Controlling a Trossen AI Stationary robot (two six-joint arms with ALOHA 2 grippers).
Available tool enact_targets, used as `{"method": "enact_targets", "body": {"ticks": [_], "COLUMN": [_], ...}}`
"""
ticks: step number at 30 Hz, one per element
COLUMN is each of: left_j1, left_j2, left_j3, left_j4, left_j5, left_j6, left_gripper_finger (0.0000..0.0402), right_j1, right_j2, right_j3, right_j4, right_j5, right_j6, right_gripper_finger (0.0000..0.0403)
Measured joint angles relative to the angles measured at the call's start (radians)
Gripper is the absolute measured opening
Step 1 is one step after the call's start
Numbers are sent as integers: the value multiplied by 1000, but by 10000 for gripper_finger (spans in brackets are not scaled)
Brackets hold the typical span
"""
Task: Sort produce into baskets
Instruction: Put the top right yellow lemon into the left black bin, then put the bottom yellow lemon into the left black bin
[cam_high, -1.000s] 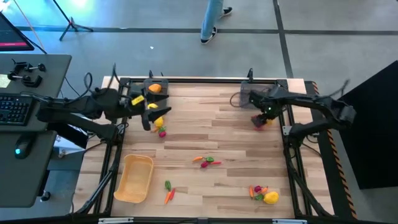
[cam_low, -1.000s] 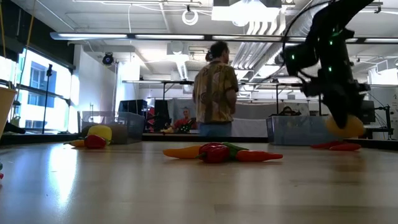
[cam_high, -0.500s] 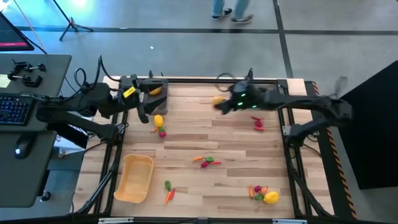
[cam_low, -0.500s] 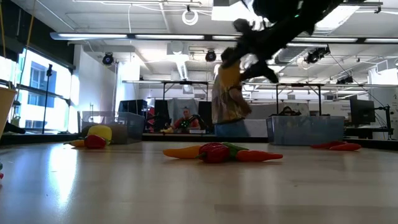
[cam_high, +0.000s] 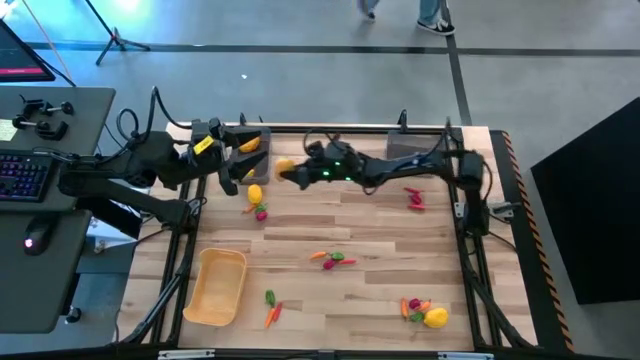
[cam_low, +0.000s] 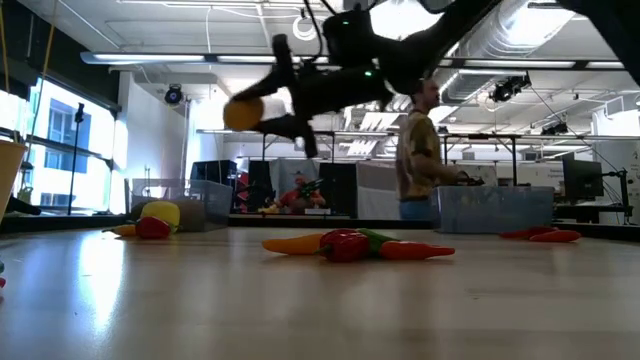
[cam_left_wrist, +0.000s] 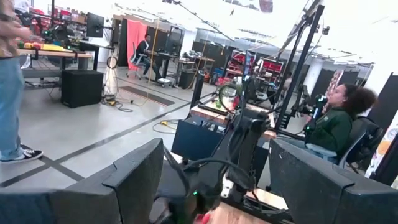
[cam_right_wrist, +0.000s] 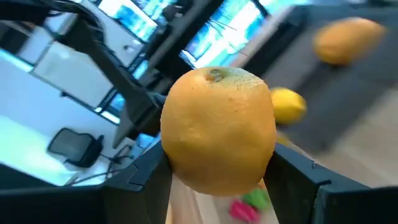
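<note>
Wooden worktop (cam_high: 380, 235) carries scattered produce; a person walks the workshop floor beyond. Right gripper (cam_high: 290, 172), clamped on an orange (cam_high: 284, 168), has swung from the right bin (cam_high: 412, 146) across to near the left bin (cam_high: 250, 143), so a drop there looks next. Left gripper (cam_high: 228, 170) waits beside it, fingers apart.

right gripper (cam_high: 284, 172) holding orange fruit (cam_high: 283, 168) (aloft), tan tray (cam_high: 216, 288)

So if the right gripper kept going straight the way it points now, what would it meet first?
Probably the left gripper by the dark bin. The right gripper, carrying the orange, points straight at it, though it may be too low to hit.
</note>
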Motion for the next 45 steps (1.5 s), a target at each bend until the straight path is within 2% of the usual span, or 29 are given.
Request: {"method": "enact_targets", "body": {"ticks": [13, 18, 29, 32, 38, 41, 45], "left_j1": [0, -1, -1, -1, -1, -1, -1], "left_j2": [0, 0, 0, 0, 0, 0, -2], "left_j3": [0, -1, -1, -1, -1, -1, -1], "left_j4": [13, 6, 6, 5, 5, 5, 7], "left_j5": [0, 5, 8, 8, 8, 8, 8], "left_j6": [-25, -44, -44, -44, -43, -43, -43], "left_gripper_finger": [278, 278, 278, 278, 278, 278, 278], "right_j1": [-2, -3, -29, -42, -63, -86, -153], "right_j2": [352, 445, 486, 486, 482, 477, 477], "right_j3": [563, 710, 760, 760, 760, 772, 827], "right_j4": [-246, -261, -310, -310, -323, -325, -322], "right_j5": [-1, 10, 11, 11, 0, -81, -302], "right_j6": [-150, -168, -231, -234, -248, -192, -114], "right_gripper_finger": [202, 221, 238, 268, 359, 389, 397]}}
